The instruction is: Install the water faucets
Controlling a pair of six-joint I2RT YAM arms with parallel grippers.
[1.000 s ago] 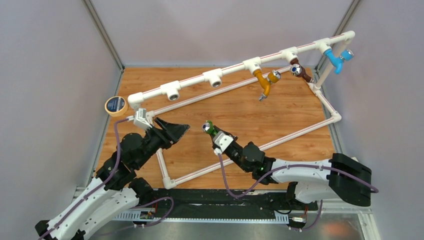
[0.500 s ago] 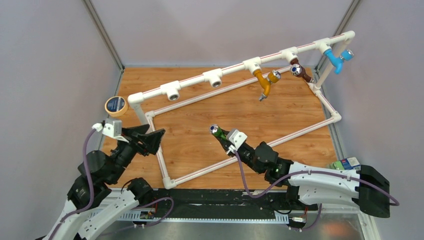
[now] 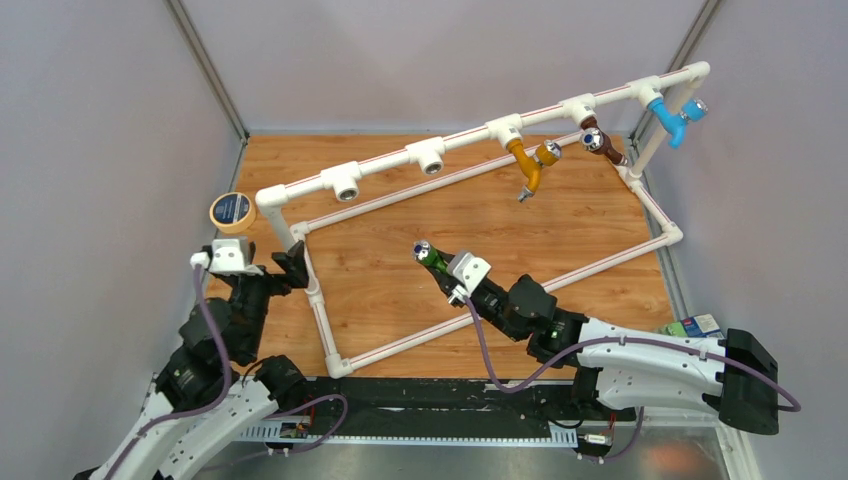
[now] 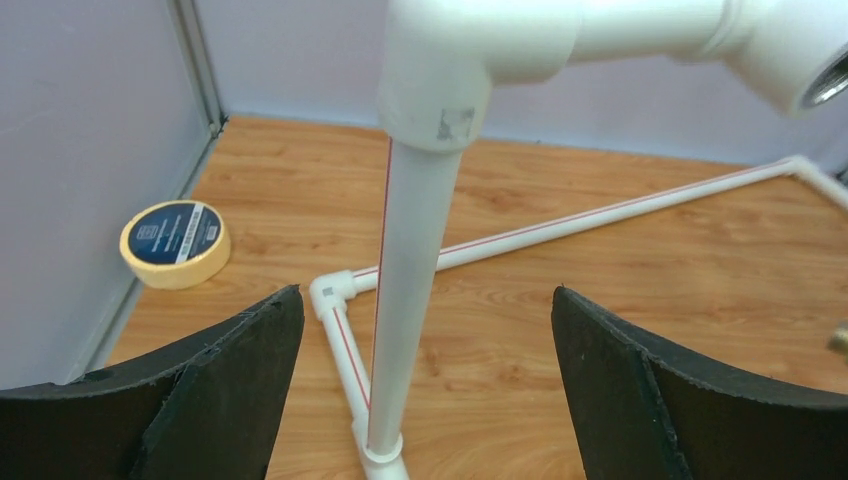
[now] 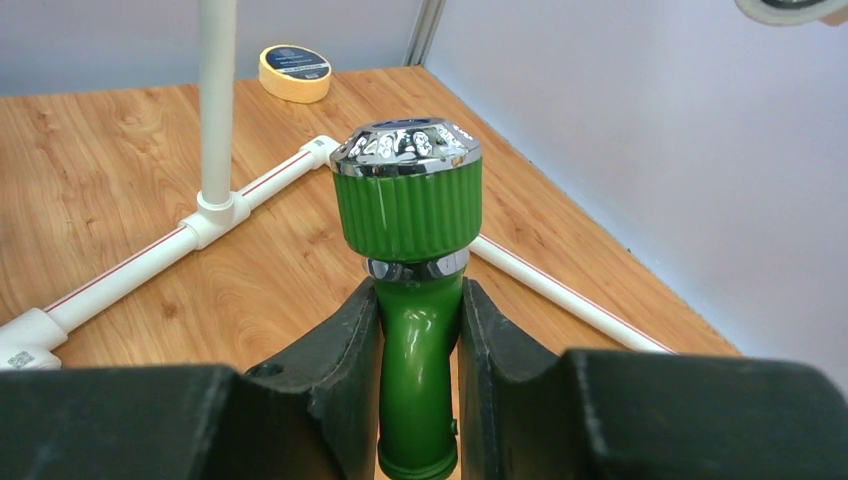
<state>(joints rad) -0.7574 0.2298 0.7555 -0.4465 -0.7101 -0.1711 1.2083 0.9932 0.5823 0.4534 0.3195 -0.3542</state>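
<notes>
Since a second ago your left arm has drawn back from the middle of the board to the near-left corner of the frame and its jaws have spread, while your right arm has risen a little with its load. Your left gripper now stands wide open and holds nothing. In its wrist view the upright post of the white plastic pipe frame rises between and beyond the two black fingers, touching neither. Your right gripper is clamped tight on the curved body of the green Y-shaped plastic faucet, whose ribbed collar and silvery knob stick out past the fingertips. From above, that faucet hangs over the wooden tabletop inside the frame's floor loop, well apart from the raised rail. On that rail the orange faucet, the brown faucet and the blue faucet sit in fittings toward the right end. Two white tee fittings toward the left end show open sockets. The round yellow roll of tape lies flat on the wood just outside the frame's left corner, near your left gripper.
</notes>
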